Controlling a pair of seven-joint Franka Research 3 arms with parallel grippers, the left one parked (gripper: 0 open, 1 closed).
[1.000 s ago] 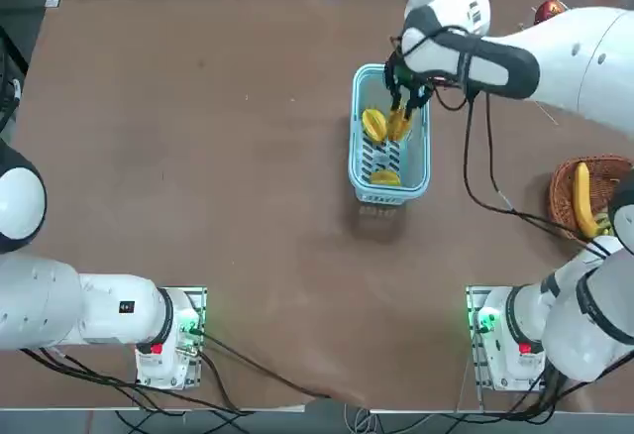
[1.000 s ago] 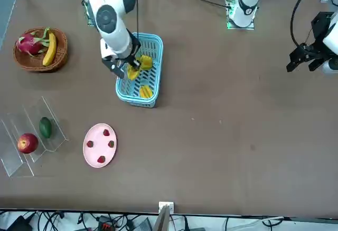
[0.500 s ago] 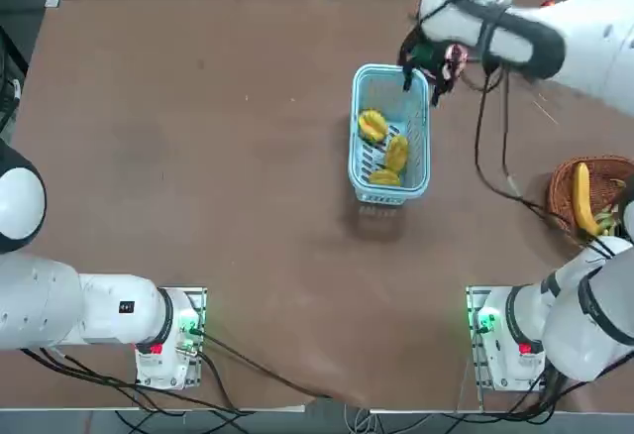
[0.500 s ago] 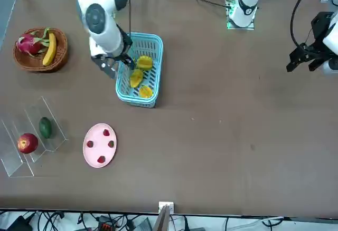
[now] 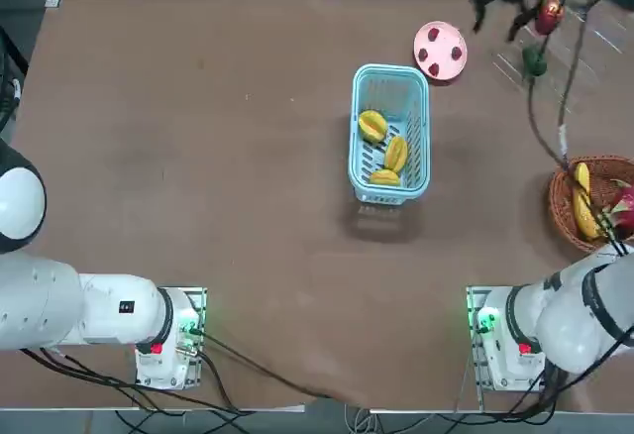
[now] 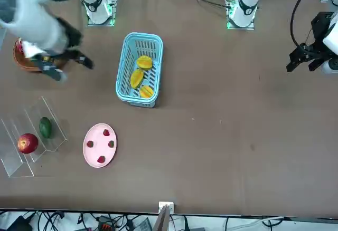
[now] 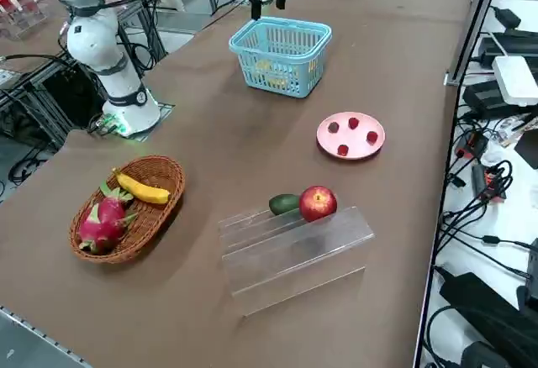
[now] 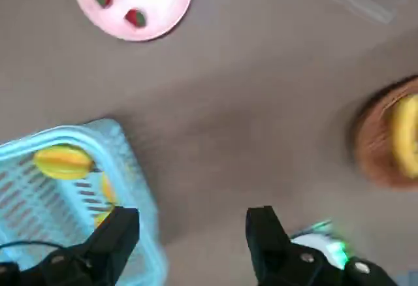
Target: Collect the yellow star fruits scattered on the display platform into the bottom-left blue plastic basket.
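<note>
Three yellow star fruits (image 5: 372,125) (image 5: 396,153) (image 5: 384,177) lie inside the blue plastic basket (image 5: 358,107) in the middle of the table; the front view shows them too (image 6: 144,62) (image 6: 137,77) (image 6: 146,90). My right gripper (image 8: 192,217) is open with nothing between its fingers. It hangs in the air away from the basket (image 6: 124,51), near the wicker basket, and shows blurred as the gripper (image 6: 71,68) in the front view. The clear display platform (image 7: 294,246) holds a red apple (image 7: 318,202) and a green fruit (image 7: 284,204), with no star fruit on it.
A pink plate (image 5: 440,50) with small red pieces lies between the basket and the platform. A round wicker basket (image 7: 147,208) with a banana (image 7: 143,190) and a pink fruit stands near my right arm's base (image 7: 126,112).
My right gripper opened over the blue basket and let the star fruit drop in. It then rose and swung off to my right, toward the wicker basket and platform.
</note>
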